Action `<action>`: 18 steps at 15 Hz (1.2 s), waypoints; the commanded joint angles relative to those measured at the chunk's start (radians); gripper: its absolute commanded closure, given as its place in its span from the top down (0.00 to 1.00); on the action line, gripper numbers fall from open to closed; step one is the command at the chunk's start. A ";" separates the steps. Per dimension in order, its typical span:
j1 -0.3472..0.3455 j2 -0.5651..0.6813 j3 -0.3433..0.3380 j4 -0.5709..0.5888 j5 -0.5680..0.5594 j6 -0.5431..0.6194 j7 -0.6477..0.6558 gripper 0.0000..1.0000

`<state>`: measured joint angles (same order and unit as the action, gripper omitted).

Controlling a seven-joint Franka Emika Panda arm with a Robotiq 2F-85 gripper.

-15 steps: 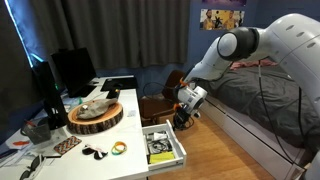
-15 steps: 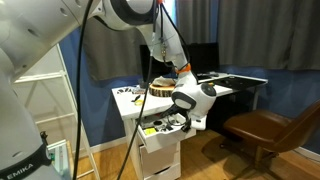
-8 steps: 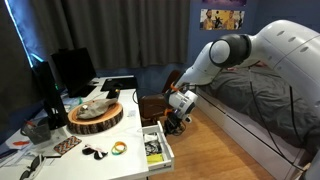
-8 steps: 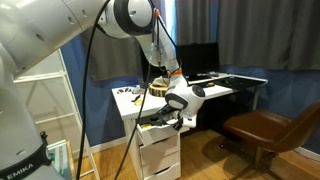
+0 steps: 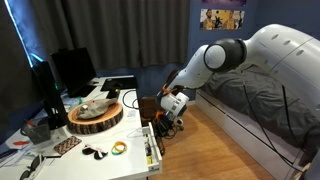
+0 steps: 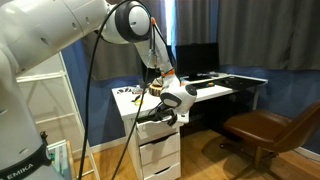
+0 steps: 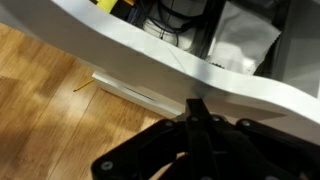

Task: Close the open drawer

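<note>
The white drawer (image 5: pixel 151 150) under the desk stands only a little open, and a narrow strip of its contents shows. In the wrist view its white front edge (image 7: pixel 150 55) runs across the frame, with cables and papers inside above it. My gripper (image 5: pixel 168 118) is shut, with its fingertips pressed against the drawer front. It also shows in an exterior view (image 6: pixel 165 115), in front of the white drawer unit (image 6: pixel 160 150). In the wrist view the gripper (image 7: pixel 196 106) has its fingers together, touching the drawer's edge. It holds nothing.
The white desk (image 5: pixel 125 135) carries a round wooden tray (image 5: pixel 95 115), a monitor (image 5: pixel 70 70) and small items. A brown chair (image 6: pixel 262 130) stands close beside the drawers. A bed (image 5: pixel 270 115) lies behind the arm. The floor is wood.
The gripper has moved toward the desk with the drawer front against it. The drawer has slid from well open to nearly in.
</note>
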<state>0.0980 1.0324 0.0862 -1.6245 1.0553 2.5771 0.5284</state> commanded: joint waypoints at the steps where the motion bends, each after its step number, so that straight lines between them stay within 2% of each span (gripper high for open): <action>1: 0.016 0.038 0.025 0.068 -0.005 -0.047 0.002 0.00; 18: 0.050 0.088 0.062 0.162 -0.030 -0.144 -0.026 0.00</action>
<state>0.1265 1.0918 0.1226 -1.5154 1.0390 2.4844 0.5004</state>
